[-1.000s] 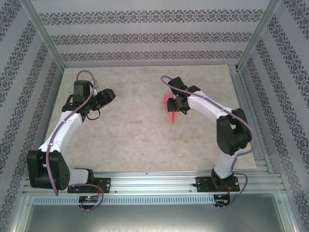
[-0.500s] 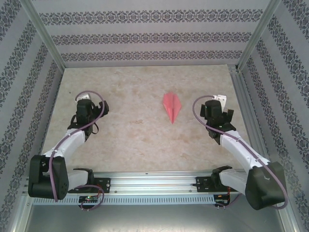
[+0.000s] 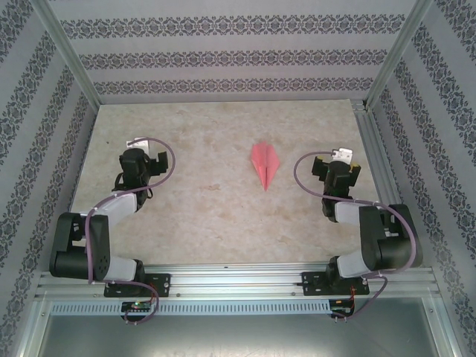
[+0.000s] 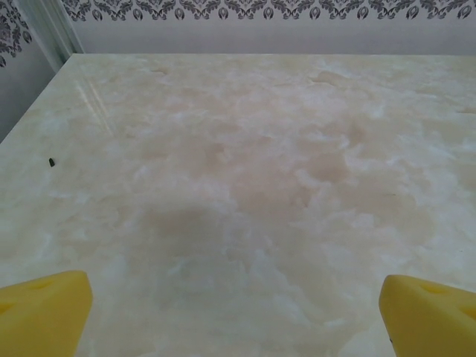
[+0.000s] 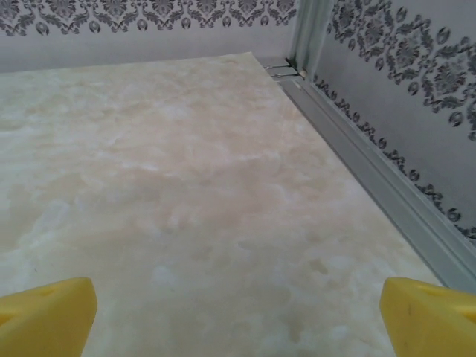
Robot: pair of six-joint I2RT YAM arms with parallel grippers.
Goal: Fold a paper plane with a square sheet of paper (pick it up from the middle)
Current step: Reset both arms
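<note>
The paper plane [image 3: 265,163], a slim pink-red dart with its point toward the near edge, lies flat on the marble table [image 3: 216,201] right of centre. Nothing touches it. My left gripper [image 3: 141,152] is pulled back at the left, far from the plane. In the left wrist view the left gripper [image 4: 236,316] stands open, its yellow fingertips [image 4: 44,312] wide apart over bare table. My right gripper [image 3: 343,161] sits to the right of the plane, apart from it. The right gripper [image 5: 238,316] is open too, with nothing between its yellow fingertips [image 5: 428,316].
A metal frame rail [image 5: 372,175] runs along the table's right edge, close to my right gripper. Patterned walls [image 3: 223,52] enclose the table on three sides. A small dark speck [image 4: 51,161] lies near the left edge.
The right gripper let go of the plane and drew back to the right and toward its base. The left arm also folded back. Both grippers opened wide. The plane stayed put.
</note>
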